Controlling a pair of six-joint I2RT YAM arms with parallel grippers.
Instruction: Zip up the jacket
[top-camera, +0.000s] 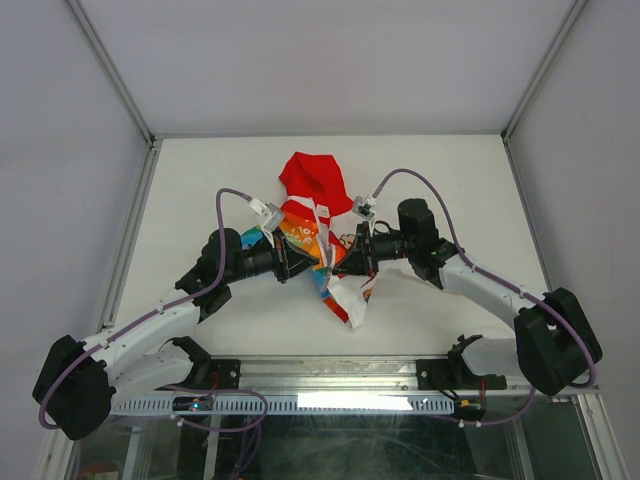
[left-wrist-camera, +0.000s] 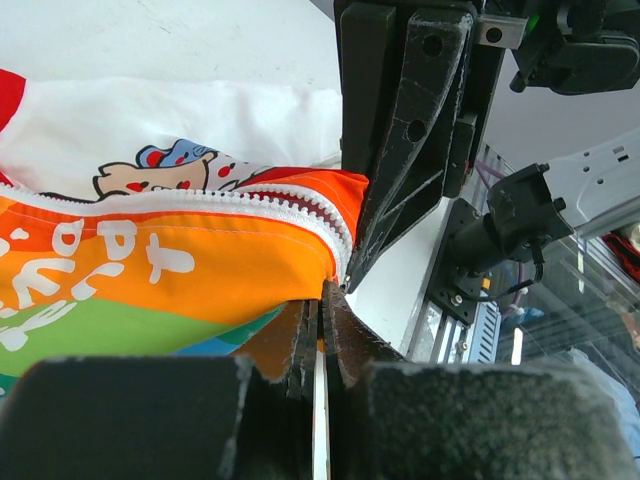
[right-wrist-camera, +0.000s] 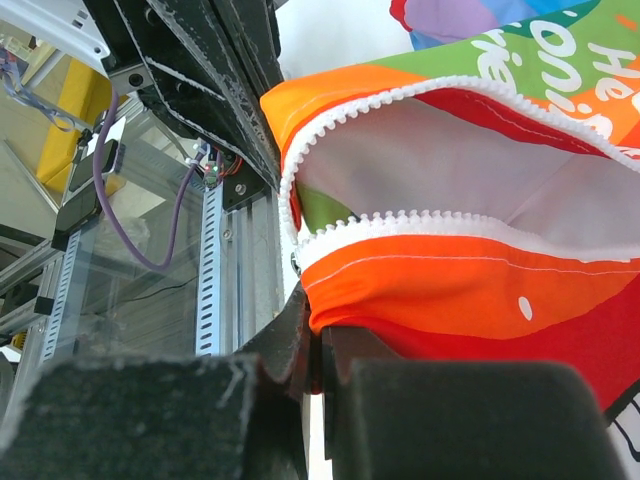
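The jacket (top-camera: 312, 190) lies mid-counter (top-camera: 200, 180), lower edge lifted. Left gripper (left-wrist-camera: 320, 310) and right gripper (right-wrist-camera: 316, 340) each pinch closed on one bottom end of the unjoined zipper (right-wrist-camera: 400, 225); this looks like the lining-up step, and next the ends need seating together

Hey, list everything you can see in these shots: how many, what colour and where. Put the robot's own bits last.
jacket: one, white with red hood and rainbow-striped panel, crumpled mid-table
zipper teeth: two rows, white, along the jacket's orange edges, apart from each other
table: one, white, under the jacket
metal rail: one, silver, along the table's near edge
cables: two, purple, one looped over each arm
left gripper: one, black, shut on the jacket's edge
right gripper: one, black, facing the left one, shut on the jacket's edge
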